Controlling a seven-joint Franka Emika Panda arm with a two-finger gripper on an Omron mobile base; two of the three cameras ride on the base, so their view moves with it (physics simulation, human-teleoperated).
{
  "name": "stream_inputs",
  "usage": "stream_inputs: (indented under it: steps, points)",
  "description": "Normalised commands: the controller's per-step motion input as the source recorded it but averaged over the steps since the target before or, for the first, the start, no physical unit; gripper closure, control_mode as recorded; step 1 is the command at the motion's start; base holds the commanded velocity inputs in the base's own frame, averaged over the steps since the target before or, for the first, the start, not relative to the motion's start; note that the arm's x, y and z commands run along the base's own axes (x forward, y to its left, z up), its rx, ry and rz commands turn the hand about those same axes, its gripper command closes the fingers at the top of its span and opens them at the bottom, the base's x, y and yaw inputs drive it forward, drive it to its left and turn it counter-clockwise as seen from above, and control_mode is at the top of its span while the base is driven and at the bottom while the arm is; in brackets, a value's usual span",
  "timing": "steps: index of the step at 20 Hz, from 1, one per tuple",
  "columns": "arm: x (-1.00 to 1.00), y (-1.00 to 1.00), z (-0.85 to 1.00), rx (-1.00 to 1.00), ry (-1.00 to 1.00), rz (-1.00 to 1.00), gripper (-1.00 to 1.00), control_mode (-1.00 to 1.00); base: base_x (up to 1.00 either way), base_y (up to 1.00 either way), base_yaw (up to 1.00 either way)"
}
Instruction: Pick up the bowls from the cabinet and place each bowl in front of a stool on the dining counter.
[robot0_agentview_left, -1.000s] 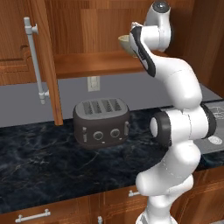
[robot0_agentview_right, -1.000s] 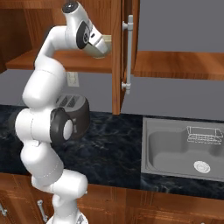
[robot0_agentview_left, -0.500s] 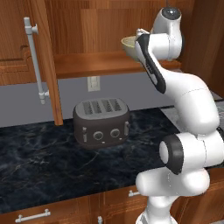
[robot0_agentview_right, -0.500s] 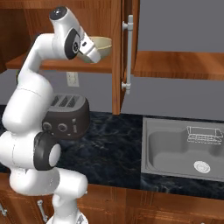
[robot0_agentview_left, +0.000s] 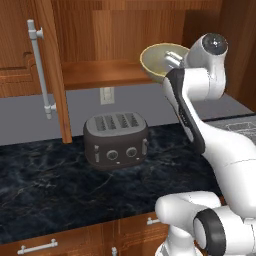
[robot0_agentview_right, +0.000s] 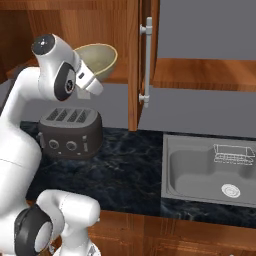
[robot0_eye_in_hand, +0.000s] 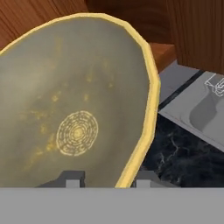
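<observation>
So the round, deep olive-beige bowl with the thin yellow rim (robot0_agentview_left: 161, 61) sits tipped at the reddish-brown wooden wall cabinet's plank shelf (robot0_agentview_left: 102, 72) edge. The two-finger claw (robot0_eye_in_hand: 105, 179) straddles its rim, one tip inside, one outside, seemingly pinching the wall. The bowl's hollow lies left of the claw, the grey sink (robot0_eye_in_hand: 205, 111) right.

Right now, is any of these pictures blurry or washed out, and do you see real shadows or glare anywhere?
Left base view: sharp, with bright glints on the metal fingers and wrist cap, and a dark shadow inside the cabinet at the right. Right base view: sharp too, no glare on the sink. Hand view: the bowl sits so close that its rim looks coarse and faceted and its inside soft and mottled; no highlights.
</observation>
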Motion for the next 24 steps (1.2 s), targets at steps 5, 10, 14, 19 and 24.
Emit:
stream_inputs:
  steps: [5, 10, 14, 19, 24]
  points:
    - [-1.0, 0.0, 0.2, 0.01, 0.0, 0.09, 1.0, -1.0, 0.0, 0.0, 0.0]
    - [-1.0, 0.0, 0.18, 0.0, -0.04, 0.12, 1.0, -1.0, 0.0, 0.0, 0.0]
    - [-0.99, 0.01, 0.0, 0.0, -0.11, 0.13, 1.0, -1.0, 0.0, 0.0, 0.0]
    - [-0.4, 0.04, 0.0, 0.0, -0.04, 0.05, 1.0, 1.0, -0.6, 0.11, 0.09]
    - [0.0, 0.0, 0.0, 0.0, 0.0, 0.0, 1.0, 1.0, -1.0, 0.24, 0.13]
